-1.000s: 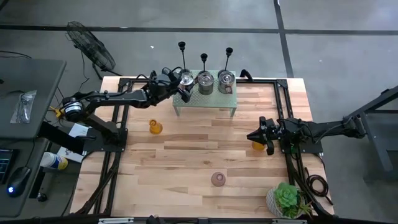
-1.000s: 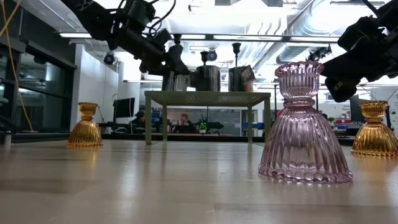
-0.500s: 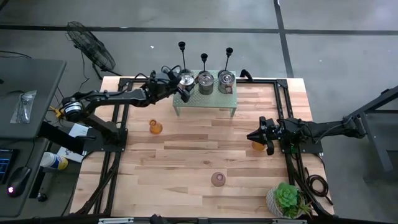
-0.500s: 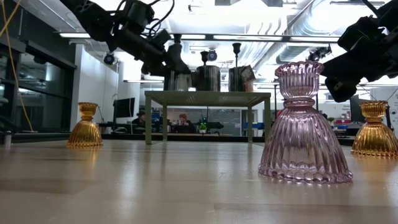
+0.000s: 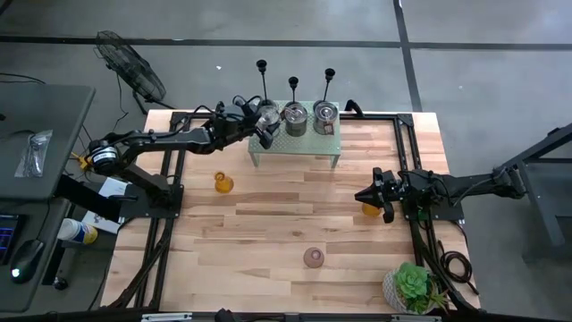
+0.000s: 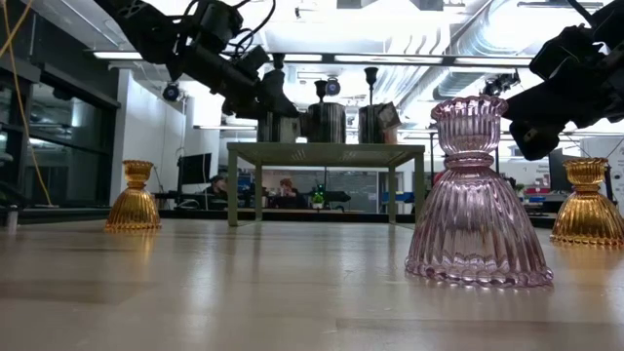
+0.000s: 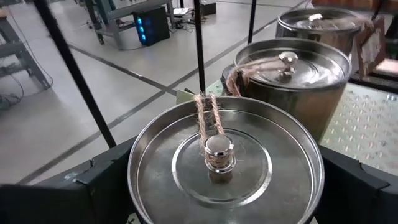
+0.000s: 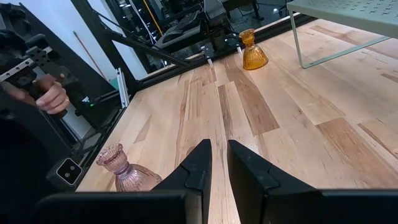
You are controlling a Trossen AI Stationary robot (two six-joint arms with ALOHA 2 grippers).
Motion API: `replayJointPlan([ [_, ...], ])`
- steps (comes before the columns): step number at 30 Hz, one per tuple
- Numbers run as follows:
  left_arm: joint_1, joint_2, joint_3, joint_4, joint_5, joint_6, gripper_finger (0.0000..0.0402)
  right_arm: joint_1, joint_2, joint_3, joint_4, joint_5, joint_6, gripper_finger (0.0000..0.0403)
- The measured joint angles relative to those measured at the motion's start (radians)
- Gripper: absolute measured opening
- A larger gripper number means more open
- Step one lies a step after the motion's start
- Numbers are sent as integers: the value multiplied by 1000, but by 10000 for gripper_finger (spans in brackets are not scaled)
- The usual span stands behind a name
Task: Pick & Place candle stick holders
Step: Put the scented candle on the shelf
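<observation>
Three thin black candle stick holders point(image 5: 261, 80) point(image 5: 293, 92) point(image 5: 329, 85) rise behind three lidded metal tins on a small green stand point(image 5: 295, 146) at the table's far edge. The tins hide their feet. In the left wrist view one stem point(image 7: 199, 50) shows just behind the leftmost tin point(image 7: 224, 162). My left gripper point(image 5: 264, 119) is open, nearly level, with one finger on each side of that tin point(image 5: 268, 114). My right gripper point(image 5: 359, 195) waits shut near the table's right side, above an amber glass holder point(image 5: 369, 210). My left gripper comes level from the table's left, and its fingers point(image 7: 99, 186) flank the leftmost tin's round wall just under the lid's rim point(image 7: 140, 155). I cannot tell whether they touch it. The tin stands upright on the stand.
An amber glass holder point(image 5: 222, 182) stands left of the middle and a pink one point(image 5: 314, 258) toward the near edge. A potted plant point(image 5: 413, 286) sits in the near right corner. The two other tins point(image 5: 295, 116) point(image 5: 324, 114) stand close beside the first. A person's hand point(image 8: 53, 96) shows beyond the table.
</observation>
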Motion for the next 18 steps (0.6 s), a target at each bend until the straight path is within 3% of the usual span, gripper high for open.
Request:
replayJointPlan([
  [18,0,0,3,-34,-33,85,368,0,0,0,0,0,0,44],
])
